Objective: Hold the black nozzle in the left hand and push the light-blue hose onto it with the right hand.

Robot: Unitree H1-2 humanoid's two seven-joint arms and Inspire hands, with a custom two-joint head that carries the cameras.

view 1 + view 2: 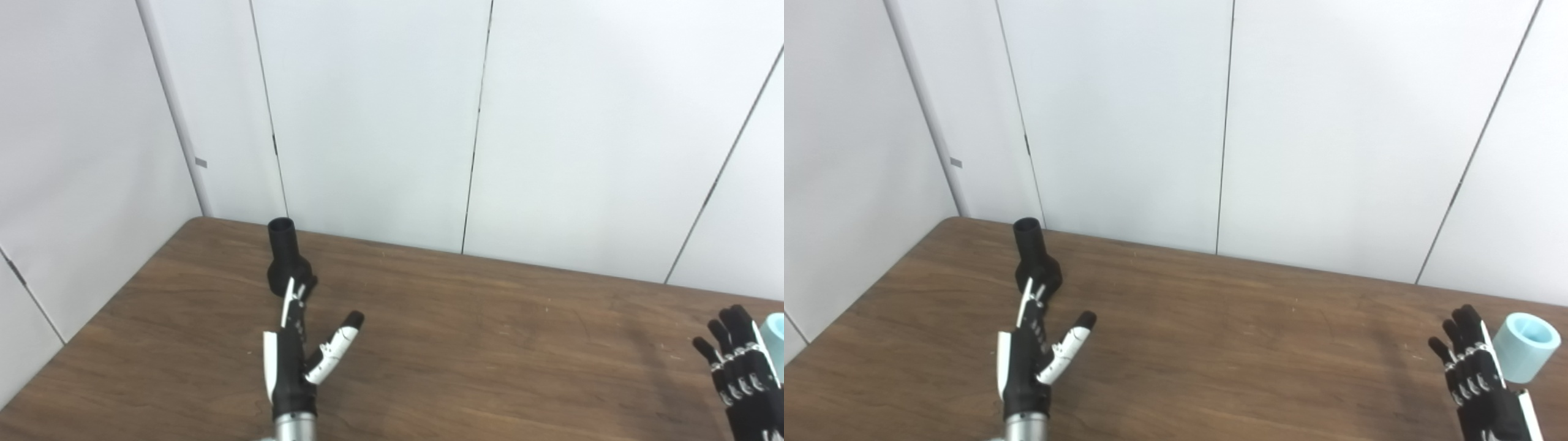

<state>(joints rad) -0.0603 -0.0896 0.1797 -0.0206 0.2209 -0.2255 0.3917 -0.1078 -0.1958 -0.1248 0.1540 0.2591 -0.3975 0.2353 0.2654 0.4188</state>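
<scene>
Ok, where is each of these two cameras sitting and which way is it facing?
Left eye view: on the head, looking down at the table and wall; left hand open by the black nozzle, right hand at the edge.
Right eye view: beside it, shifted right; light-blue hose fully visible.
Shared: the same scene.

Nozzle upright on table, far left, near back edge. Left hand just in front of nozzle, fingertips reaching its base. Hose on table at far right, well apart from nozzle. Right hand just left of hose.
</scene>
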